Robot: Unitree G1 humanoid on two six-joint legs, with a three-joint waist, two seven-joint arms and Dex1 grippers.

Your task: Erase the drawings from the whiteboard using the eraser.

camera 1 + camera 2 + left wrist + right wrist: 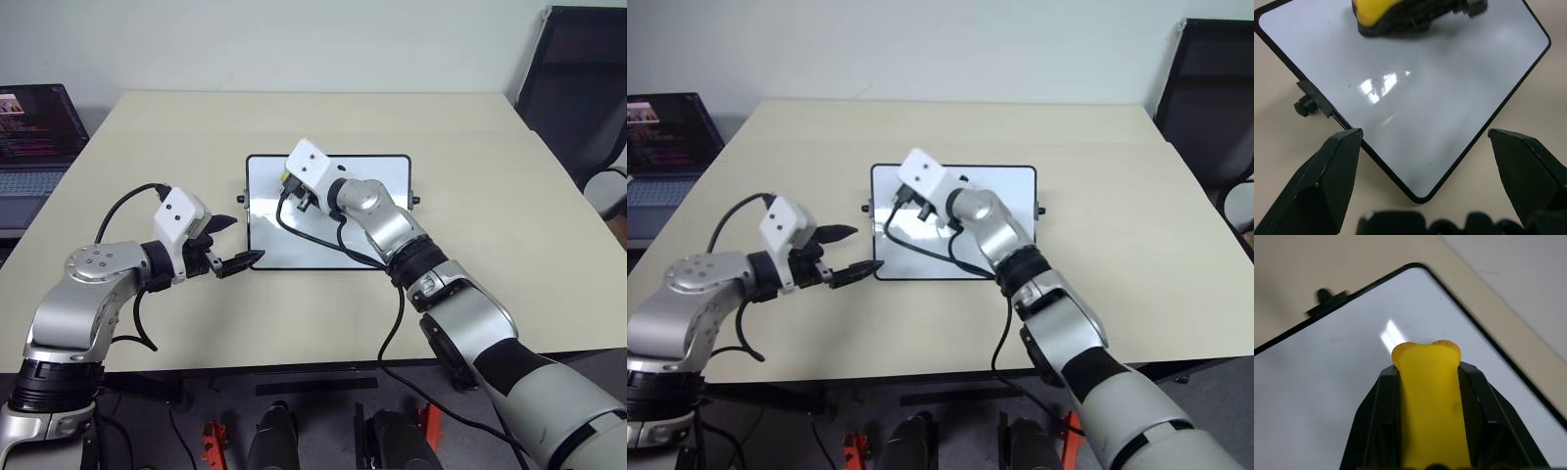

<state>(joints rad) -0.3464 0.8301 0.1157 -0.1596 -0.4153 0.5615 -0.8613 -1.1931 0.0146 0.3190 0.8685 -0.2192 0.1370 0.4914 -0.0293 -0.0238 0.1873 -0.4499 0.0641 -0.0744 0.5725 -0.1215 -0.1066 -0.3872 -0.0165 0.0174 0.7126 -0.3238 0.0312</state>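
Note:
The whiteboard lies flat in the middle of the table, black-framed with small knobs on its short sides. My right gripper is shut on the yellow eraser and holds it over the board's far left part, close to the surface. In the left wrist view the eraser has a dark underside facing the board. My left gripper stands open at the board's near left corner, its fingers straddling that corner. No drawings are in view; my right arm hides the board's middle.
The beige table has free room all around the board. An open laptop stands beyond the table's far left corner. A black chair is at the far right.

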